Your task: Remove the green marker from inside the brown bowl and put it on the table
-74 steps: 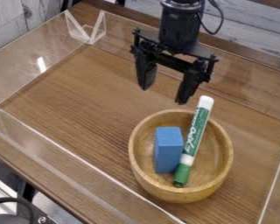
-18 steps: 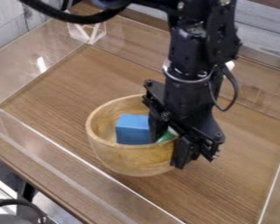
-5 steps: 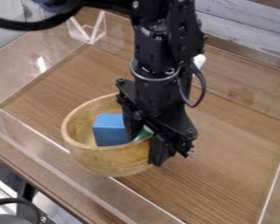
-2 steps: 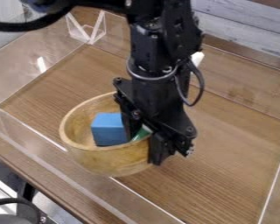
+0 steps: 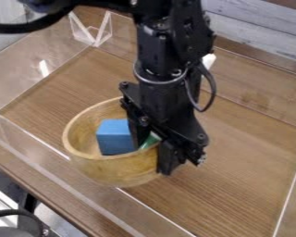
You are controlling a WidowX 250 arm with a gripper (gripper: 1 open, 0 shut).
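Here the green marker point(image 5: 151, 143) lies beneath the tool point(image 5: 166, 151).

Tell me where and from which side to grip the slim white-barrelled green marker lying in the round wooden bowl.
Grip the slim white-barrelled green marker across its thin barrel, coming straight down from above. Only a green sliver shows beside the blue block, and the white end behind the arm; the rest is hidden under the gripper, already down inside the round wooden bowl. The bowl's thick rim would likely block a sideways approach.

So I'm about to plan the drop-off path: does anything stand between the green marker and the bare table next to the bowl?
Only the brown bowl's own rim. The gripper reaches down into the bowl over the green marker, with the blue block right beside it. The table around the bowl is bare.
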